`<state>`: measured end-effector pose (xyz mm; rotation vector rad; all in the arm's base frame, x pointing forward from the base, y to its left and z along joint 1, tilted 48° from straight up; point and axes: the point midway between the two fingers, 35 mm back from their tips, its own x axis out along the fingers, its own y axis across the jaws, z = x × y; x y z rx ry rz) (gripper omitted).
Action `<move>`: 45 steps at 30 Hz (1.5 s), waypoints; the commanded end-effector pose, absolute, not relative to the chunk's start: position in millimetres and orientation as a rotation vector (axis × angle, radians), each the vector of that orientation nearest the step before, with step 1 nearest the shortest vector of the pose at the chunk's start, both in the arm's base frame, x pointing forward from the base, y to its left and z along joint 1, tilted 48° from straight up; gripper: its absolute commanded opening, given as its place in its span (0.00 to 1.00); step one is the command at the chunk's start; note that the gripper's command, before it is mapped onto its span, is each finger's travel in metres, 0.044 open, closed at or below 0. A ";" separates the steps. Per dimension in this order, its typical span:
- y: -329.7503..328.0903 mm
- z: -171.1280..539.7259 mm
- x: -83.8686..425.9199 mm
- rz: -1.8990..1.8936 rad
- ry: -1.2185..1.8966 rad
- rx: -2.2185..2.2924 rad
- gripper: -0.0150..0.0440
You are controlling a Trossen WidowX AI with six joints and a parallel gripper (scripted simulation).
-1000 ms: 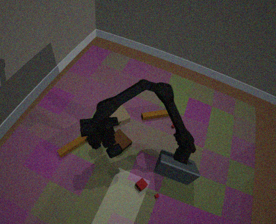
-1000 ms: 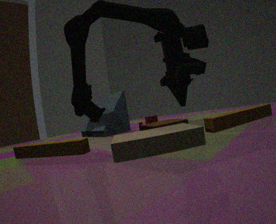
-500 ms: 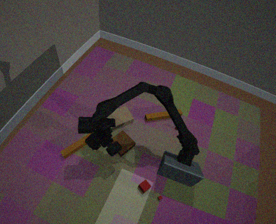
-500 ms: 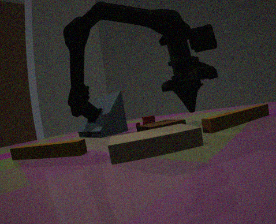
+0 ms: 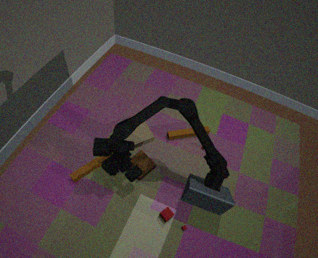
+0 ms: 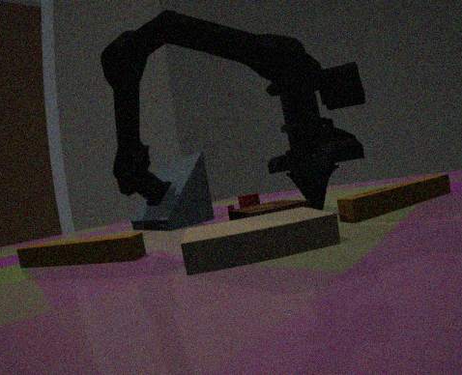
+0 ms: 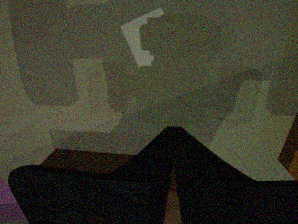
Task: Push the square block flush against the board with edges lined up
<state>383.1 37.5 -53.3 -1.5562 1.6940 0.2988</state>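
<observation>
The brown square block [image 5: 148,163] [image 6: 272,208] [image 7: 90,160] lies flat, partly hidden by my hand in the top view and by the board in the exterior view. The tan board [image 5: 142,134] [image 6: 257,246] lies flat close to it. Their facing sides stand at an angle to each other, and no whole side of the block lies against the board. My gripper [image 5: 121,167] [image 6: 321,207] [image 7: 173,133] is shut and empty, pointing down low beside the block's far-left part in the top view. I cannot tell whether the fingertips touch the block.
One orange bar [image 5: 87,171] [image 6: 397,200] lies close beside my hand. Another orange bar [image 5: 183,133] [image 6: 80,251] lies on the board's other side. A red cube [image 5: 167,214] [image 6: 248,200] lies beyond the block in the exterior view. The grey wedge [image 5: 207,196] [image 6: 194,193] stands at my arm's base.
</observation>
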 end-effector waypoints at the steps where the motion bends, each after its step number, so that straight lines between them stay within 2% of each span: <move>1: 32.8 -48.7 380.8 0.299 1.694 -1.566 0.25; 45: -8.1 -6.8 357.5 0.300 1.697 -1.567 0.25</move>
